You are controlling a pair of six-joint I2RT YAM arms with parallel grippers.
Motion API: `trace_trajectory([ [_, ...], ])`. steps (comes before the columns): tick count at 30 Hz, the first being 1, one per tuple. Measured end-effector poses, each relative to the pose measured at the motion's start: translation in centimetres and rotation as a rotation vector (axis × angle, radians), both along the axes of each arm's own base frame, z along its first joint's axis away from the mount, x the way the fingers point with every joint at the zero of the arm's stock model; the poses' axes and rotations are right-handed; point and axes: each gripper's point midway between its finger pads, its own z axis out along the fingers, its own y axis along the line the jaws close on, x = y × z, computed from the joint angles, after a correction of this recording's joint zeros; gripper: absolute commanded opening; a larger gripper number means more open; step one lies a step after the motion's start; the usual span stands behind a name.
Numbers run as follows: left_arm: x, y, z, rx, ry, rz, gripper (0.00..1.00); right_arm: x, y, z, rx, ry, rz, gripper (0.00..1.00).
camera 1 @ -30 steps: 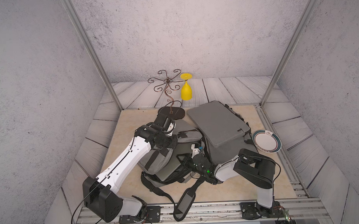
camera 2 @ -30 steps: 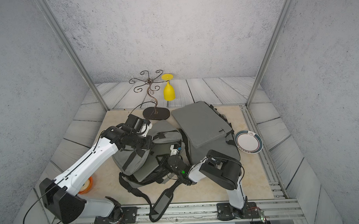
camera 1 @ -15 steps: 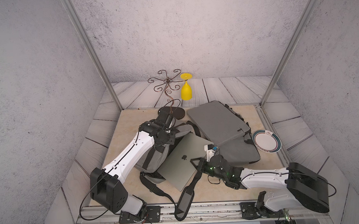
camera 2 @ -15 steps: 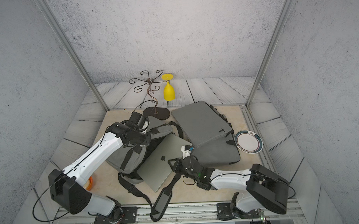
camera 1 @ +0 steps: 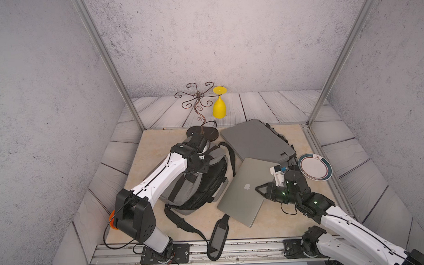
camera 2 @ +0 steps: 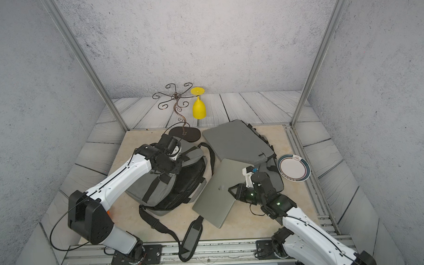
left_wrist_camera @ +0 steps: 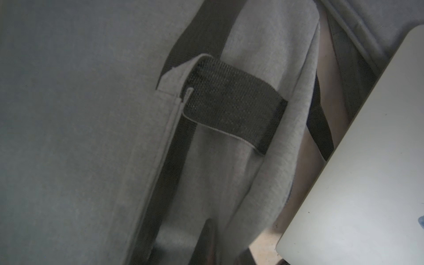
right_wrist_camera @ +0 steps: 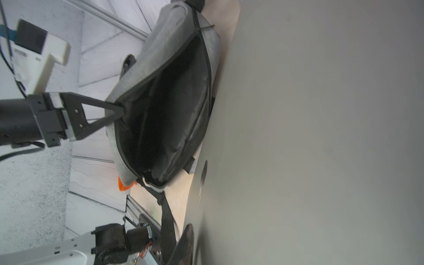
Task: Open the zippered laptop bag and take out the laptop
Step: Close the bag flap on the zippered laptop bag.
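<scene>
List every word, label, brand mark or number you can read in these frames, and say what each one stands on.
Apple logo, a mark with no lettering: on the lid of the laptop.
Small emblem on the rim of the plate: too small to read.
Small dark tab on the edge of the grey sleeve: too small to read.
Faint marks on the white camera housing: blurred.
No legible words or numbers anywhere.

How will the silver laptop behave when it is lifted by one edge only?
Probably stiff: the laptop shows as a flat slab, no sag. Its smooth silvery lid may slip in the right gripper, which pinches one edge only. Likely heavy for such a grip, so it could droop or pivot.
</scene>
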Motion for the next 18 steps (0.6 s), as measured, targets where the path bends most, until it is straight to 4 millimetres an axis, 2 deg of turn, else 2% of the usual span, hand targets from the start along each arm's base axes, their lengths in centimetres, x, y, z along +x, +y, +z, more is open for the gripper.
trace_trajectory([
  [4,-1.7,-1.1,-0.9,-0.005,0.033,-0.067,0.18,-0.5,-2.4,0.8,-0.014,0.018,-0.012,0.0],
  [8,-4.1,-2.2,-1.8,-0.009,0.074,-0.132,0.24,-0.4,-3.9,1.9,-0.017,0.016,-0.03,0.0],
  [15,-6.9,-4.2,-2.4,-0.045,0.131,-0.211,0.53,-0.3,-5.3,2.2,-0.009,0.039,-0.03,0.0],
  [18,-8.5,-5.6,-2.2,-0.07,0.133,-0.269,0.61,0.1,-5.8,2.7,-0.003,0.048,-0.031,0.0],
])
